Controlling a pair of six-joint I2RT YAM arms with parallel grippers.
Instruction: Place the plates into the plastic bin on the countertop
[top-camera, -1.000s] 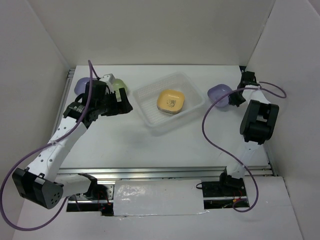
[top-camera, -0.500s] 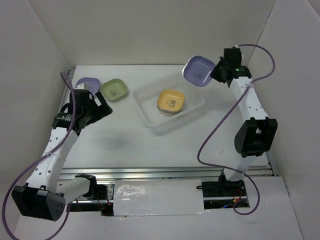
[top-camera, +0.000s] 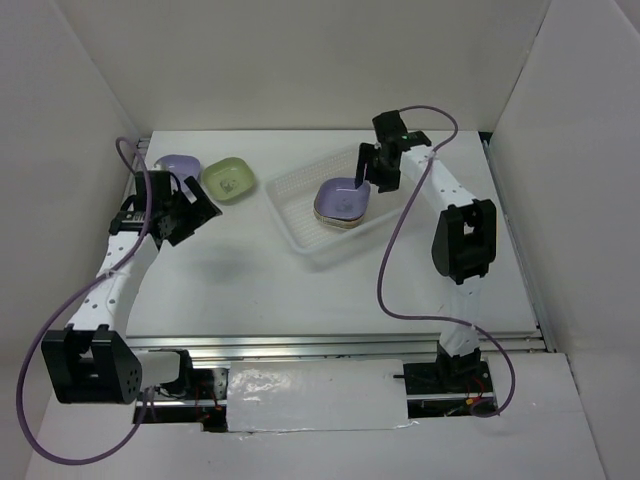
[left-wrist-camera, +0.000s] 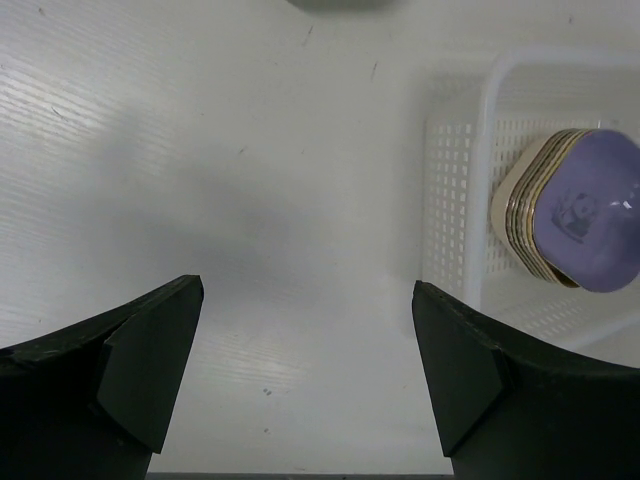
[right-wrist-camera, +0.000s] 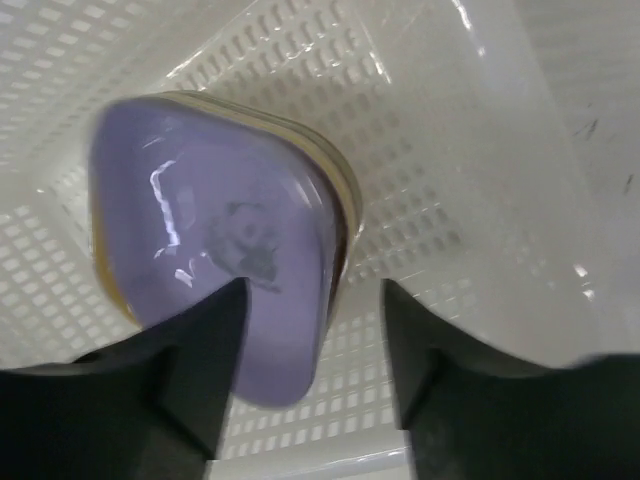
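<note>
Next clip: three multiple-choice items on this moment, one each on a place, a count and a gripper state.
1. The top purple plate lies: A on the stack in the plastic bin; B flat beside the bin; C tilted against the far wall.
2. Plates outside the bin: A none; B two; C five.
3. The left gripper is: A open, empty; B shut on a plate; C shut on the bin's rim.
Key: 1 A, it caps the stack there. 2 B, a green plate and a second purple plate lie far left. 3 A, its fingers stand apart over bare countertop.
</note>
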